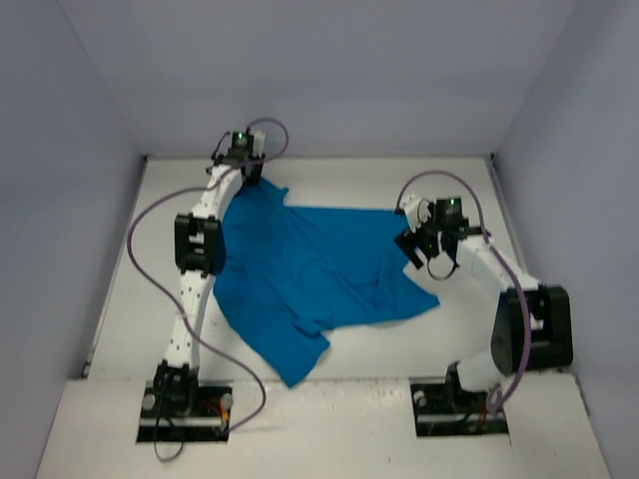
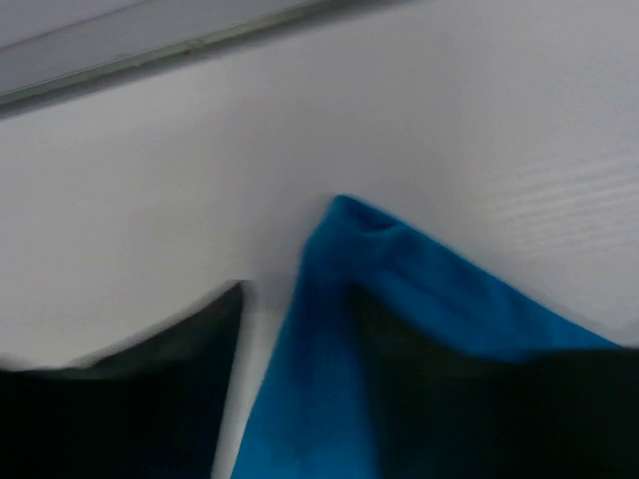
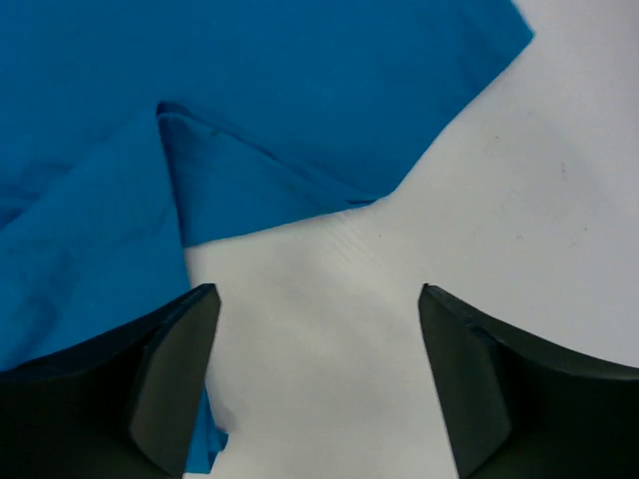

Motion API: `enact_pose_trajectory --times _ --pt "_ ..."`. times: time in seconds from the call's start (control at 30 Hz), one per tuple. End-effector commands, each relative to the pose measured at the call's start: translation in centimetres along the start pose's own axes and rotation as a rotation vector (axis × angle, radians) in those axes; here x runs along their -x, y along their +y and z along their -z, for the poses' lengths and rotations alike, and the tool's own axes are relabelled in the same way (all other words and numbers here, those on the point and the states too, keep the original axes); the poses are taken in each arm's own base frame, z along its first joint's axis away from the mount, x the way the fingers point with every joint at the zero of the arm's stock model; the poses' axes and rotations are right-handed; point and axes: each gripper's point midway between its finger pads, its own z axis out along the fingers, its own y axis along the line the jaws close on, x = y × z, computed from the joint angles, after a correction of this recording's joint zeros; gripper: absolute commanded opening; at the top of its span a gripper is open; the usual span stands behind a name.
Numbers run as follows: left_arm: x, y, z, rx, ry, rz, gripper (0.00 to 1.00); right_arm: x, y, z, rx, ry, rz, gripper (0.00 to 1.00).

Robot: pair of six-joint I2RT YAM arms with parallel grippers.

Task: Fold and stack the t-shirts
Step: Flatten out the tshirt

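As I look down from up top: t-shirt (image 1: pixel 310 274) rumpled on the table (image 1: pixel 469 190), left gripper (image 1: pixel 248 172) at its far corner, right gripper (image 1: pixel 419 254) at its right edge.
Left wrist: shirt corner bunched between my fingers (image 2: pixel 120 399); jaws slightly apart, honestly can't tell if they're gripping.
Right wrist: fingers (image 3: pixel 150 389) spread wide, holding nothing, bare table between, shirt just ahead-left.
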Motion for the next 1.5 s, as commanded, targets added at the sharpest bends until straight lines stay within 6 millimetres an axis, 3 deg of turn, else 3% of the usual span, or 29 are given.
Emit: enact_pose_trajectory --times 0.0,0.07,0.13,0.17,0.23,0.27,0.3,0.33,0.4,0.43,0.5,0.53,0.6,0.77,0.93,1.07,1.23,1.33,1.4,1.47 --pt "8.7 2.0 5.1 0.084 -0.225 -0.02 0.78 1.9 -1.2 -1.1 -0.02 0.016 0.064 0.72" --pt "9.9 2.2 7.2 0.084 -0.255 -0.007 0.88 1.8 -1.1 -2.8 -0.014 0.056 0.042 0.65" --pt "11.8 2.2 10.9 0.064 -0.298 0.002 0.89 2.4 -1.6 -4.6 -0.017 0.083 0.009 0.56" --pt "10.4 1.9 11.0 0.046 -0.259 0.005 0.88 2.9 -1.7 -5.2 -0.018 0.084 0.002 0.5" --pt "11.9 2.3 15.9 0.041 -0.309 0.029 0.88 4.1 -2.1 -6.9 -0.023 0.089 -0.028 0.44" --pt "11.4 2.4 17.5 0.038 -0.305 0.037 0.88 4.7 -2.3 -7.5 -0.028 0.087 -0.042 0.41" --pt "10.3 2.3 18.7 0.029 -0.289 0.043 0.88 5.3 -2.5 -8.2 -0.033 0.084 -0.059 0.37" --pt "8.0 1.5 19.1 -0.01 -0.241 0.039 0.88 5.8 -2.8 -8.8 -0.044 0.085 -0.077 0.31" --pt "5.8 0.6 23.0 -0.057 -0.228 0.082 0.88 5.5 -3.2 -10.9 -0.057 0.119 -0.12 0.22" --pt "3.4 0.2 21.9 -0.063 -0.166 0.094 0.88 6.2 -3.8 -10.7 -0.081 0.111 -0.131 0.2" --pt "1.4 -0.7 24.5 -0.102 -0.143 0.129 0.88 5.6 -4.7 -12.3 -0.119 0.161 -0.152 0.16" --pt "-1.1 -1.2 24.8 -0.113 -0.092 0.16 0.88 5.4 -5.1 -13.2 -0.131 0.178 -0.155 0.15" --pt "-3.7 -1.4 24.9 -0.108 -0.03 0.194 0.88 4.3 -5.7 -14.2 -0.168 0.227 -0.16 0.13" --pt "-10.4 -3.1 22.3 -0.106 0.168 0.311 0.86 4.8 -7.7 -15.8 -0.238 0.246 -0.205 0.12" --pt "-13.1 -4.0 18.8 -0.038 0.264 0.348 0.84 7.1 -9.4 -16.2 -0.276 0.194 -0.246 0.14" --pt "-14.4 -3.7 14.9 0.002 0.318 0.341 0.84 9.6 -10.4 -15.1 -0.295 0.129 -0.271 0.26" --pt "-11.9 -1.7 10.1 0.051 0.285 0.329 0.84 12.0 -11.5 -11.8 -0.323 0.065 -0.269 0.52" --pt "-8.9 -0.4 7.5 0.032 0.242 0.335 0.84 12.9 -10.9 -9.2 -0.276 0.022 -0.255 0.56" --pt "-7.4 0.5 6.2 0.032 0.229 0.34 0.84 14.3 -10.0 -5.9 -0.23 -0.043 -0.214 0.56" --pt "-6.0 1.1 4.7 0.004 0.198 0.309 0.84 14.5 -8.2 -3.9 -0.16 -0.077 -0.175 0.56"
